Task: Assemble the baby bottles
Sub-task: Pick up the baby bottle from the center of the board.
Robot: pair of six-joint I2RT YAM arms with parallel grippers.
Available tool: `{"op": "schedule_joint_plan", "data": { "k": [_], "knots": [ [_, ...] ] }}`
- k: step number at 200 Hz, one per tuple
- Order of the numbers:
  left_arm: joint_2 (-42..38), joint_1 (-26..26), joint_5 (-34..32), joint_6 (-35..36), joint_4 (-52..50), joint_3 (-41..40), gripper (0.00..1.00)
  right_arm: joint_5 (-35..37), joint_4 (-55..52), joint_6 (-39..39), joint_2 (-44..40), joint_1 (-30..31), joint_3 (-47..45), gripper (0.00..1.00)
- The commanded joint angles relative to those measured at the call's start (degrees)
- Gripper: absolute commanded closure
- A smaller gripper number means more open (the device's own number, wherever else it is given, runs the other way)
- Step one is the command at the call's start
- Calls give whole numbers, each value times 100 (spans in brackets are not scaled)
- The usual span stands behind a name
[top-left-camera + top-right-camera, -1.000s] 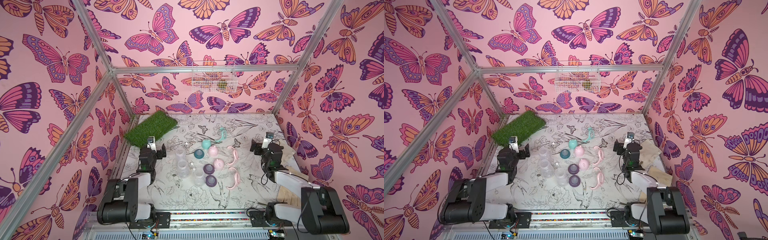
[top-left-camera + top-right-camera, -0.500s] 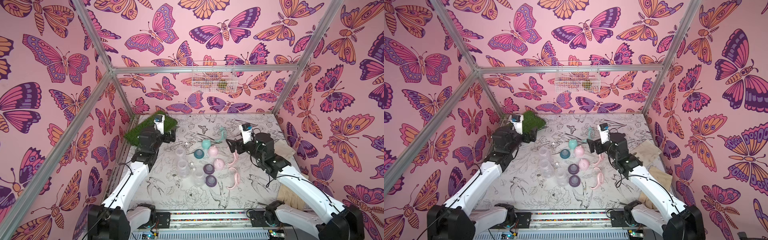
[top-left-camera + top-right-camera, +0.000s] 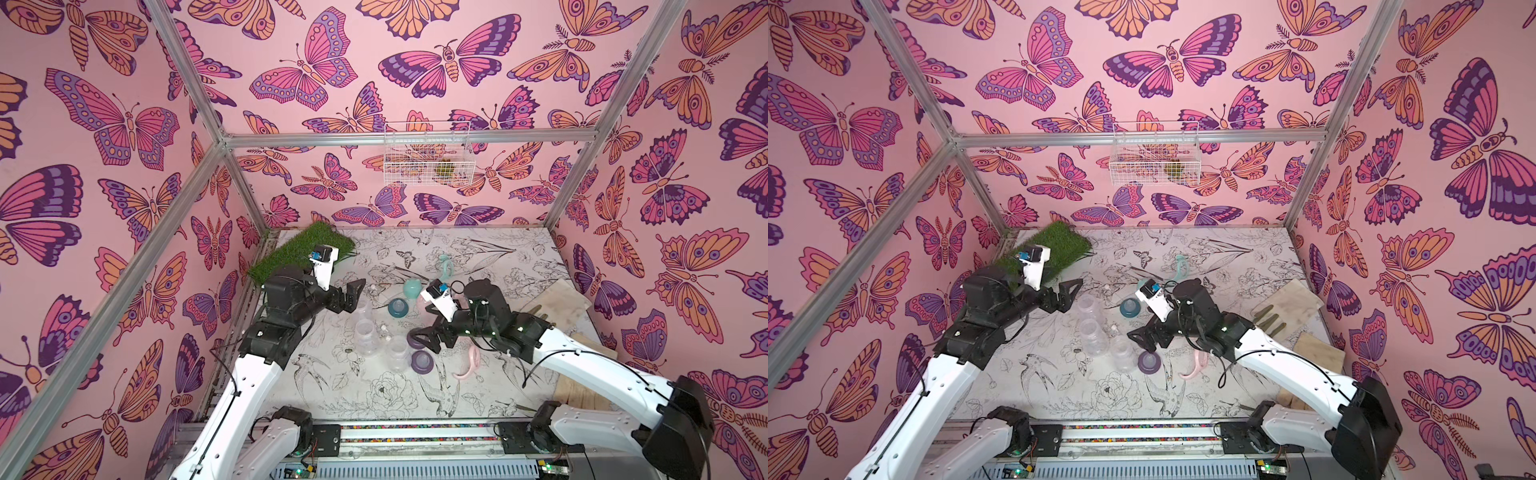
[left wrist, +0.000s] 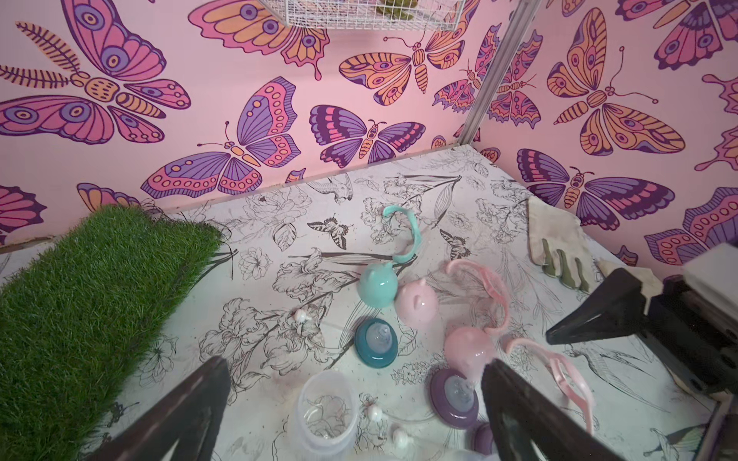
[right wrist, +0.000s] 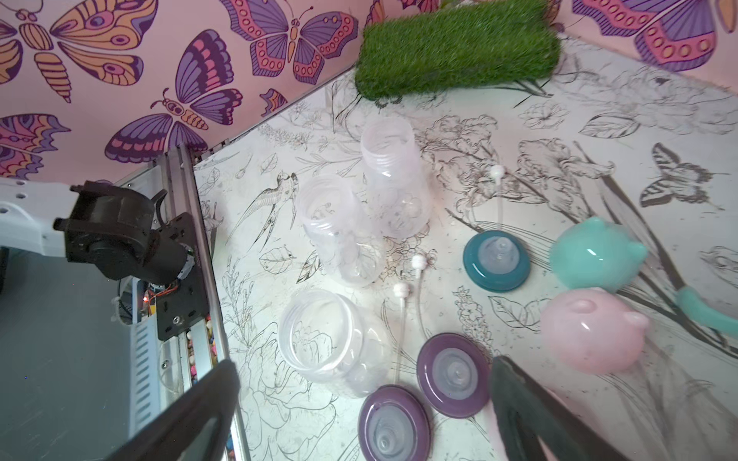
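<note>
Three clear baby bottles [image 3: 365, 336] [image 3: 1093, 336] [image 5: 339, 231] stand open-topped left of centre. Beside them lie two purple collars [image 5: 453, 375] [image 3: 422, 361], a teal collar [image 3: 397, 307] [image 4: 375, 341], a teal cap [image 4: 377, 285] [image 5: 595, 251], pink caps [image 4: 417, 301] [image 5: 591, 331], a teal handle ring [image 3: 445, 266] [image 4: 407, 235] and pink rings [image 3: 469, 363] [image 4: 491, 287]. My left gripper [image 3: 353, 295] [image 3: 1069, 295] [image 4: 355, 371] hovers open just left of the farthest bottle. My right gripper [image 3: 424, 336] [image 3: 1144, 340] [image 5: 365, 367] hangs open over the purple collars, holding nothing.
A green grass mat [image 3: 299, 249] [image 5: 455, 48] lies at the back left. Work gloves sit along the right wall. Thin straws with white ball ends [image 5: 403, 319] lie among the bottles. A wire basket [image 3: 428, 158] hangs on the back wall.
Both arms have unfolded from their rest poses and reached out over the table. The left went toward the bottles, the right toward the purple collars. Both stay open.
</note>
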Motion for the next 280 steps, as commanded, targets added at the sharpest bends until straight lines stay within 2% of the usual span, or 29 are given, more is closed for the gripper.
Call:
{"op": "schedule_joint_plan", "data": {
  "k": [1, 49, 103, 147, 201, 280],
  "knots": [
    [-95, -24, 256, -33, -344, -98, 0, -159, 128, -59, 265, 185, 157, 1],
    [26, -37, 693, -17, -338, -59, 0, -98, 362, -146, 934, 450, 267, 1],
    [20, -50, 623, 0, -329, -72, 0, 52, 532, -231, 1405, 705, 329, 1],
    [25, -58, 637, 1, -329, -73, 0, 358, 799, -209, 1593, 783, 215, 0],
    [-4, -85, 585, 26, -323, -89, 0, 487, 879, -232, 1754, 835, 162, 6],
    [-9, -119, 548, 40, -331, -106, 0, 743, 771, -313, 1842, 994, 62, 7]
  ]
}}
